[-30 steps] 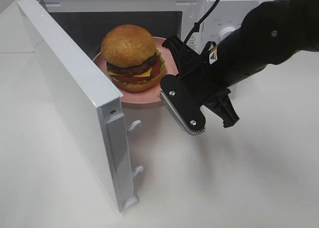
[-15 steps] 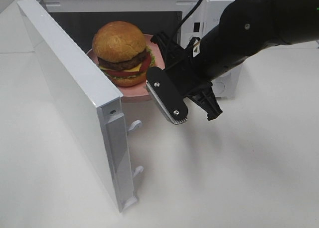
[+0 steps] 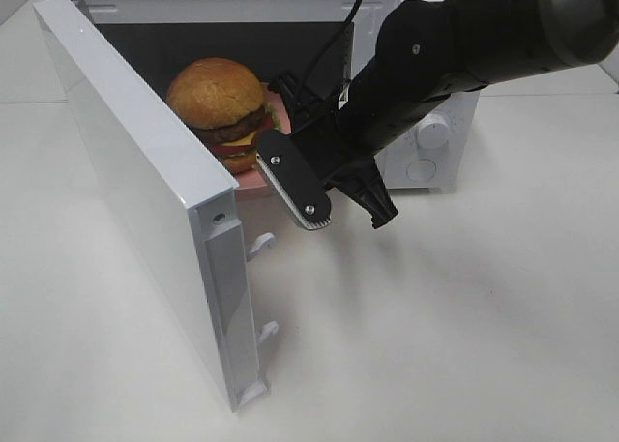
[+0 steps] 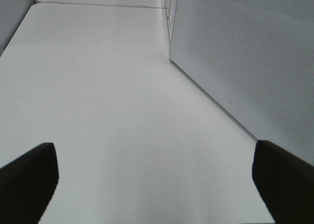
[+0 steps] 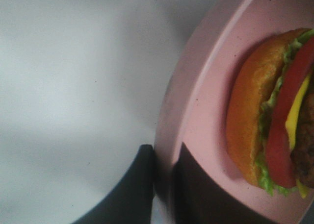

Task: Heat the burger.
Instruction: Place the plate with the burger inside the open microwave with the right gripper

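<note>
The right gripper [image 5: 164, 185] has its 2 fingers pinched on the plate [image 5: 206, 101] rim. The burger [image 3: 218, 99] sits on it just beyond, at the microwave [image 3: 430, 142] mouth, cavity straight ahead. The left gripper [image 4: 154, 160] is spread, well apart.

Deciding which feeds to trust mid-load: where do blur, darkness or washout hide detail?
Right wrist view: soft; the right pincer shut on the round pink plate is a dark blur, the tall golden-bun burger fuzzy. Exterior high view: sharp, evenly lit, dark only inside the white microwave. Left wrist view: the open left pincer shows as black unfocused tips; white table washed pale.
</note>
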Action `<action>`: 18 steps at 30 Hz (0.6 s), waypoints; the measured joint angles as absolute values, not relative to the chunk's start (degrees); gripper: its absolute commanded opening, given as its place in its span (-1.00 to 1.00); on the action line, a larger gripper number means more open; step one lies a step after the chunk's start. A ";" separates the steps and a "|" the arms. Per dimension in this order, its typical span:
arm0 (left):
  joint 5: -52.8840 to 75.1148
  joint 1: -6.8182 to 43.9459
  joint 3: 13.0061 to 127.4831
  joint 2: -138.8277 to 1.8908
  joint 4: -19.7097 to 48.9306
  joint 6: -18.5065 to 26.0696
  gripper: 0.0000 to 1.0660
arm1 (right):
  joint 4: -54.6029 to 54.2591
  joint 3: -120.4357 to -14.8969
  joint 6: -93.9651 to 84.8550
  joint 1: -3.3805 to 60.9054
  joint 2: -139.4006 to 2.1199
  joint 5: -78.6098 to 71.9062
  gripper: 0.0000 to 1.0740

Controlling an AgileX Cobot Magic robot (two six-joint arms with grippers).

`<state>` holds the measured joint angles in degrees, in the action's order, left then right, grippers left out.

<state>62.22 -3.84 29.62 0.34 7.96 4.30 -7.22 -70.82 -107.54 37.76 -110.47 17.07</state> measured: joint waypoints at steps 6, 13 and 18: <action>62.22 -3.84 29.62 0.34 7.96 4.30 0.92 | -7.45 -73.80 -108.00 37.41 -112.53 17.19 -0.90; 62.22 -3.84 29.62 0.34 7.96 4.30 0.92 | -7.05 -79.24 -107.26 36.33 -115.68 17.30 -0.90; 62.22 -3.84 29.62 0.34 7.96 4.30 0.92 | -5.61 -82.68 -104.91 35.87 -117.63 17.93 -0.90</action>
